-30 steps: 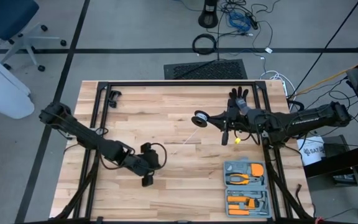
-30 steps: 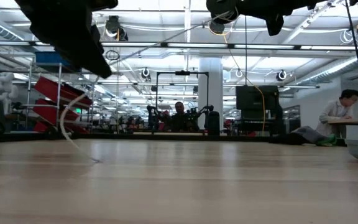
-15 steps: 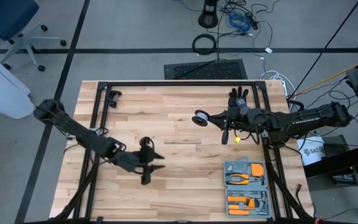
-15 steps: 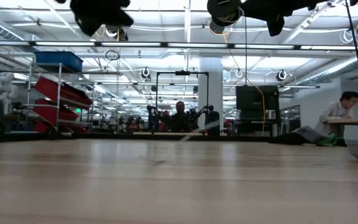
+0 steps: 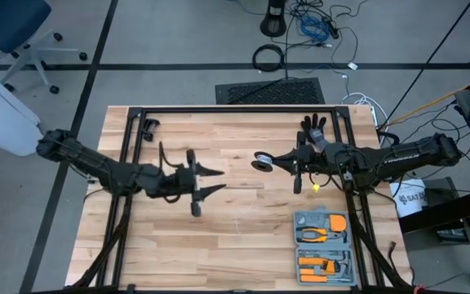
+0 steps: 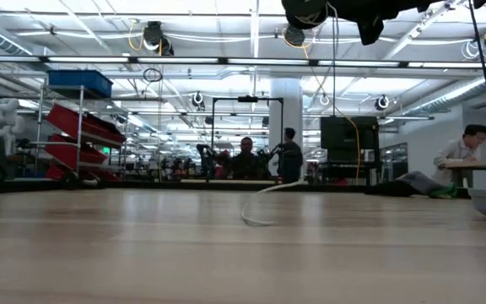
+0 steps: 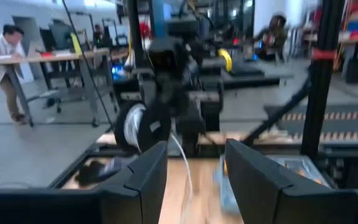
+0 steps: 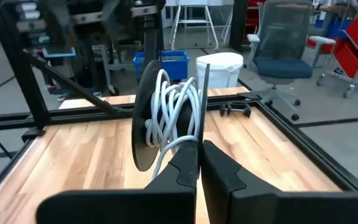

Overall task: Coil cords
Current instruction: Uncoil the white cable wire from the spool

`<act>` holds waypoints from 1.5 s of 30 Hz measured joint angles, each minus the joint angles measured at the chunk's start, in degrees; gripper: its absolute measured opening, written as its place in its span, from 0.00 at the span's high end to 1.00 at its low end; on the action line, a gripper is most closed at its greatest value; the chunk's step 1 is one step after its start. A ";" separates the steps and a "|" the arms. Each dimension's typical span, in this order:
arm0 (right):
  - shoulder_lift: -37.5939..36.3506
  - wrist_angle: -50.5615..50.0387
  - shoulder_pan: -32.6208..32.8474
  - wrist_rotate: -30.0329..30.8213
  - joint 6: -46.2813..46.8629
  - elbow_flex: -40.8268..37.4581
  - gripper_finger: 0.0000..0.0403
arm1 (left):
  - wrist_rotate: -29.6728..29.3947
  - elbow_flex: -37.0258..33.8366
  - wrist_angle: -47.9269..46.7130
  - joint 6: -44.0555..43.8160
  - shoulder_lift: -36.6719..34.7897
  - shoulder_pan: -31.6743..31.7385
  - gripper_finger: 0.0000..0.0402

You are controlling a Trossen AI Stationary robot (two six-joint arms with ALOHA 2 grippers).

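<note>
The small black reel (image 5: 261,161), with white cord wound on it (image 8: 176,106), hangs above the table's middle, and my right gripper (image 8: 199,149) is shut on it. A slack end of the white cord (image 6: 264,207) trails down from the reel and lies in a loop on the wood. My left gripper (image 5: 219,180) is left of the reel, raised and pointing level at it, open and with nothing in it. In the left wrist view the reel (image 7: 138,127) is ahead of my left gripper's spread fingers (image 7: 148,177). My right gripper pinches the lower edge of the reel's thin side disc (image 8: 202,127) between its two fingers. The fingers come in level from the table's right. The reel stands on edge, lifted clear of the table, with the cord (image 8: 165,158) hanging slack below it.
A grey tool case (image 5: 323,245) with orange-handled tools lies at the near right. Black frame rails (image 5: 235,109) run round the table's far and side edges. A black glove-like thing (image 5: 312,126) sits far right, and a small black clip (image 5: 147,126) far left.
My left gripper has opened and let go of the cord. It has risen, moved toward the far edge and the reel, and tipped from pointing down to level. The cord's free end has dropped and now lies in a slack loop on the table.
</note>
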 joint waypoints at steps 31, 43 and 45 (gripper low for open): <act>8.28 10.09 2.63 -5.35 -5.66 0.07 1.00 | 11.62 0.03 16.88 -1.26 13.93 6.51 0.58; 8.28 9.41 2.74 -6.12 -5.11 0.04 1.00 | 7.53 0.03 15.74 1.61 10.44 5.04 0.58; 8.28 9.36 2.71 -6.05 -4.79 0.04 1.00 | 6.51 0.03 15.02 1.71 10.37 4.94 0.58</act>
